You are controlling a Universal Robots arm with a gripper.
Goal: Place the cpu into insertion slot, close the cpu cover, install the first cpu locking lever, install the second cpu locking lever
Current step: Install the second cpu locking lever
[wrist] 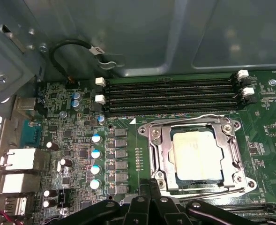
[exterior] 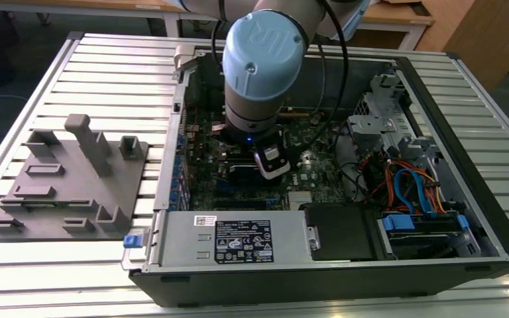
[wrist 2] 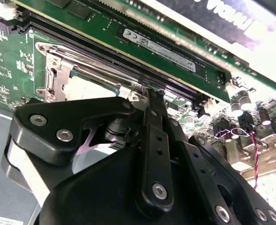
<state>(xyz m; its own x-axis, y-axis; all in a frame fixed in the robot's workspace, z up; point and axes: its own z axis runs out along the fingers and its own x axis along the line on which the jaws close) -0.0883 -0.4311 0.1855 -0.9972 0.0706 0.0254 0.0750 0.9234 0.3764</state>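
The cpu (wrist: 196,157) lies flat in the insertion slot (wrist: 194,181) on the green board, its silver top showing through the window of the cpu cover (wrist: 159,150). The cover is down over it. One thin wire lever (wrist: 208,116) runs along the cover's side by the memory slots, another (wrist: 203,190) along the opposite side. My gripper (wrist: 149,183) is shut, its black fingertips (wrist 2: 149,96) together at the socket's corner, beside the cpu (wrist 2: 93,86) and the cover (wrist 2: 58,70). Whether the tips touch a lever is hidden. In the exterior view my arm (exterior: 259,73) reaches down into the open computer case.
Long black memory slots (wrist: 170,96) run beside the socket, and one holds a module (wrist 2: 161,47). Capacitors (wrist: 96,154) stand nearby. The case holds a power supply (exterior: 236,238) and cabled drive bays (exterior: 413,192). A grey fixture (exterior: 69,185) sits at the exterior view's left.
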